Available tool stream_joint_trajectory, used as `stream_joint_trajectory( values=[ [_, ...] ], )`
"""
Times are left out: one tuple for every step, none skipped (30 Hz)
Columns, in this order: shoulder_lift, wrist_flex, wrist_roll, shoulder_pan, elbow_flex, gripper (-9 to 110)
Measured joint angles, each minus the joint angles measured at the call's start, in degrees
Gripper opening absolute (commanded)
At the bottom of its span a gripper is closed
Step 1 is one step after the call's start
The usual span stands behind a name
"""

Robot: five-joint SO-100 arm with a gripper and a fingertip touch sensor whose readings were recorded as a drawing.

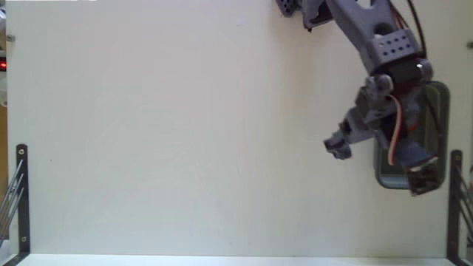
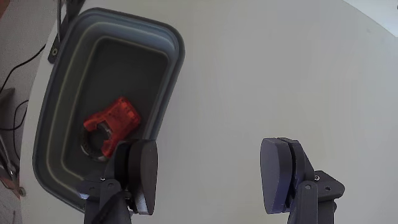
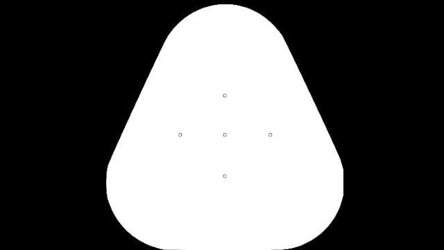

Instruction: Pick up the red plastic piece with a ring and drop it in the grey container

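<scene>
Tool (image 2: 211, 177) wide open, nothing between its two dark fingers; wrist view shows bare white desk (image 2: 280, 74) in the gap. One finger (image 2: 140, 174) sits over the near rim of the grey container (image 2: 171, 46), the other (image 2: 280, 177) is out over the desk to the right.

Red plastic piece with a ring (image 2: 115, 121): lying on the floor of the grey container, toward its near-left part in the wrist view. Ring end points toward the near side, partly hidden behind the left finger. Not touching the tool.

Fixed view: the arm (image 1: 384, 52) reaches in from the top edge and hangs over the container (image 1: 443, 96) at the far right of the desk. Most of the container is covered by the arm; only a bit of the red piece can be seen from here.

Progress, as judged: pick and drop look not yet done; the piece rests inside the container and the tool is empty. Grasping the piece is still left to do. No second red piece is seen on the desk in either view.

Writing: no brand, label or readable text on the container, the piece or the arm. A small red light (image 1: 3, 66) shows at the left edge of the fixed view; too small to say what it is.
</scene>
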Motion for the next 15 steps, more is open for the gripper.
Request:
stream_joint_trajectory(
  values=[
    [0.88, -0.09, -0.09, 0.53, 0.79, 110],
    [1.85, 0.0, 0.0, 1.23, 1.76, 110],
    [2.81, 0.0, 0.0, 1.85, 2.72, 110],
    [3.52, 0.0, 0.0, 2.46, 3.69, 110],
    [4.31, 0.09, 0.0, 3.16, 4.13, 110],
    [5.27, -0.09, 0.0, 3.78, 4.75, 110],
    [6.5, 0.0, 0.09, 4.48, 5.8, 110],
    [7.29, 0.0, -0.09, 5.19, 6.68, 110],
    [8.0, -0.09, -0.09, 5.71, 7.73, 110],
    [8.7, 0.0, -0.09, 6.42, 8.7, 110],
    [9.4, 0.09, -0.09, 7.12, 9.05, 110],
    [10.37, -0.09, 0.0, 7.82, 9.76, 110],
    [11.34, 0.0, 0.0, 8.44, 10.63, 110],
    [12.13, 0.09, 0.0, 8.88, 10.9, 110],
    [12.83, -0.09, 0.09, 9.32, 11.69, 110]
  ],
)
